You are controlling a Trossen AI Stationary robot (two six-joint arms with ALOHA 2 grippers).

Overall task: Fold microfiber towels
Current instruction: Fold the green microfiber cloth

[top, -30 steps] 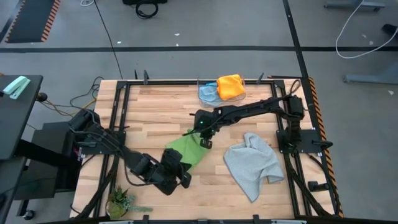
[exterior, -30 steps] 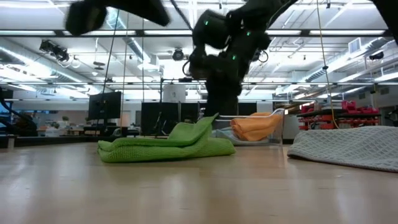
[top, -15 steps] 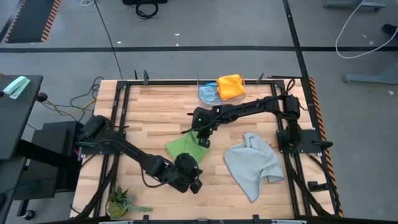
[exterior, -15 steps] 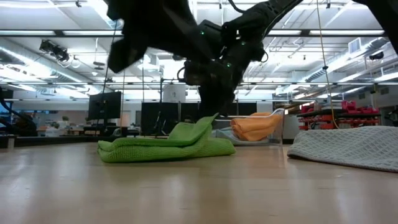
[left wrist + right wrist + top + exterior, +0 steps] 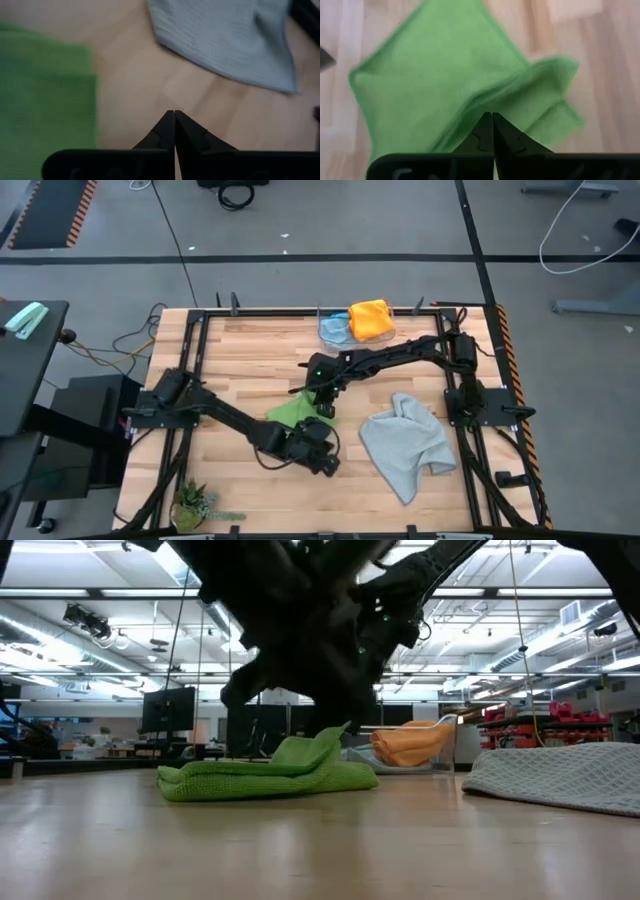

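**Green towel half-folded, both tools closed and empty**

Green microfiber towel (image 5: 297,412), soft and bright, is found bunched in a partial fold near the middle of the wooden slatted tabletop (image 5: 250,355), one corner raised in a peak, as the low view shows.

Nearest the front edge, the left tool (image 5: 322,460) is carried low over bare wood between the green towel and the light grey microfiber towel (image 5: 405,442), which lies rumpled toward the right side. Its fingers are pressed together with nothing between them. The left arm is stretched diagonally from its base at the left edge, elbow low, wrist turned toward the grey cloth.

Farther back, the right tool (image 5: 324,402) is held directly above the far edge of the green towel, pointing down, fingers likewise closed on nothing. The right arm is reached across from its base at the right edge, nearly straight.

At the far edge, a yellow-orange microfiber towel (image 5: 370,318) is laid folded beside a light blue microfiber towel (image 5: 335,329).

Several risks can be judged. The two tools are close together, so a collision is possible if either is swung across the green cloth. A closed tool dragged over the raised peak could undo the fold. If a pinch is taken through both layers, the fold could be lifted whole instead of being flattened.
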